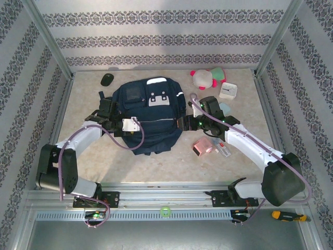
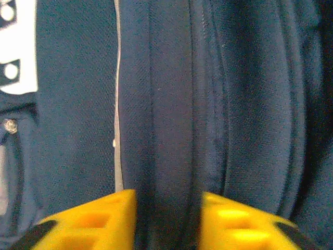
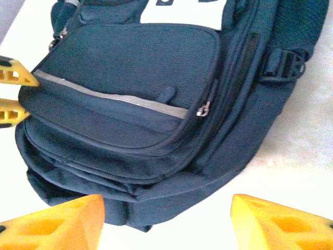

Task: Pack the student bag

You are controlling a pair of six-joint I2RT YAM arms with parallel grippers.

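Packing barely begun: I am nipping a fold of the bag (image 1: 148, 117), lying flat on the counter (image 1: 156, 166) and apparently unopened, in my left pincer (image 2: 167, 200) and holding my right pincer (image 3: 167, 213) wide and empty beside it, while toy (image 1: 204, 78), clock (image 1: 227, 90) and box (image 1: 203, 147) are lying outside.

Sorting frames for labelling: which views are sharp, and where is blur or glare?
Top external: even light, sharp student bag. Left wrist: too close, fabric soft, yellow left claw fingers blurred. Right wrist: table overexposed white, right claw fingers blurred.
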